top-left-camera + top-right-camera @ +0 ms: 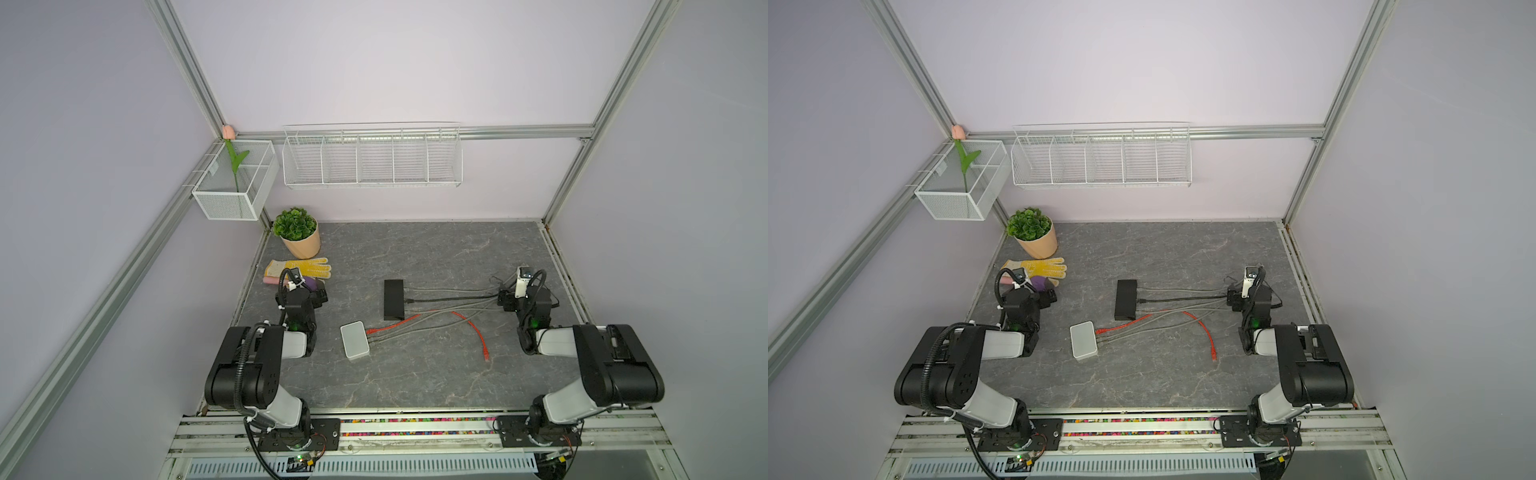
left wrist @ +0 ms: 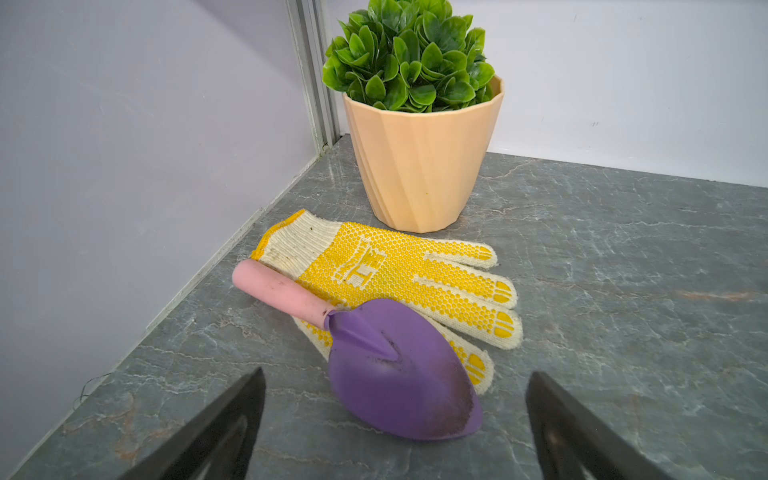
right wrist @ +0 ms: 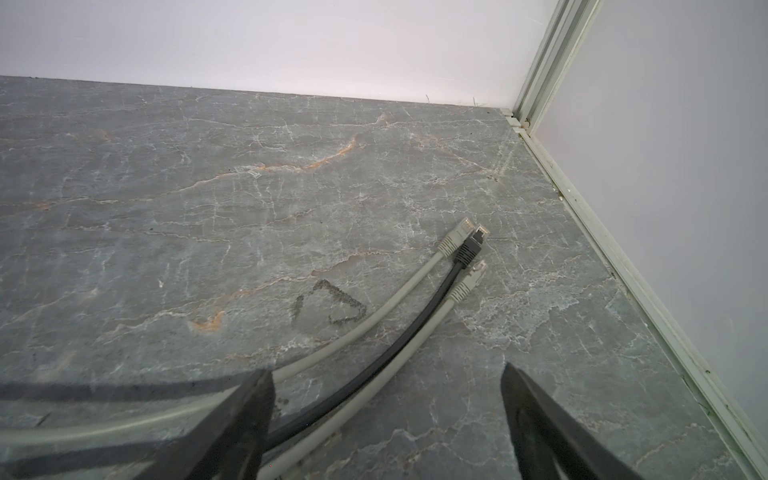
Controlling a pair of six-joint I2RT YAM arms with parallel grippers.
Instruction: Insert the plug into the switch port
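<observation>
A black switch (image 1: 393, 299) (image 1: 1126, 304) lies mid-table, with a white switch (image 1: 354, 340) (image 1: 1084, 340) in front of it. Grey and black cables run from both to the right. A red cable (image 1: 465, 320) leaves the white switch, and its free plug (image 1: 486, 354) (image 1: 1214, 355) lies loose on the table. In the right wrist view two grey plugs (image 3: 457, 237) (image 3: 469, 280) and a black plug (image 3: 471, 247) lie loose ahead of my open right gripper (image 3: 386, 370) (image 1: 513, 291), which straddles their cables without touching them. My left gripper (image 2: 397, 374) (image 1: 313, 291) is open and empty, far left.
A purple trowel with a pink handle (image 2: 399, 374) lies on a yellow-dotted glove (image 2: 395, 274) just ahead of the left gripper. A potted plant (image 1: 297, 232) stands behind them. Wire baskets (image 1: 372, 160) hang on the back wall. An aluminium rail (image 3: 623, 266) borders the right edge.
</observation>
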